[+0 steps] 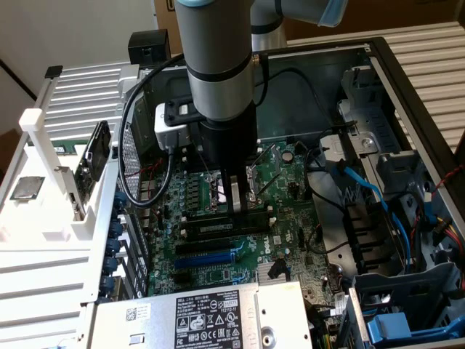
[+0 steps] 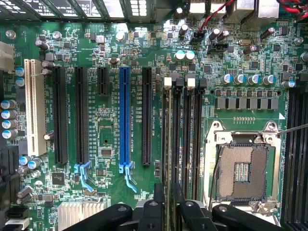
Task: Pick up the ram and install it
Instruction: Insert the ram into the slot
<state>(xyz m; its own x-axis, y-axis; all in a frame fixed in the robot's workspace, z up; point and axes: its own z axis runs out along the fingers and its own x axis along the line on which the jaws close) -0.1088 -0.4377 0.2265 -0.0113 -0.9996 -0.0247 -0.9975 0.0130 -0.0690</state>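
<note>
Hanging low over the green board (image 1: 290, 174) inside the open metal computer case (image 1: 410, 87), my gripper (image 1: 236, 207) (image 2: 169, 195) sits right above the ram (image 1: 218, 227). The ram is one long, thin, flat stick with a pale label. It stands on its edge in a black memory slot, near the middle of the board. I cannot tell if my gripper is squeezing it or loose.

I count four long memory slots (image 2: 185, 139) side by side, two with white end clips (image 2: 167, 82). Beside them is one square, shiny socket (image 2: 243, 171). One blue slot (image 2: 124, 118) and one white slot (image 2: 34, 113) are also on the board.
</note>
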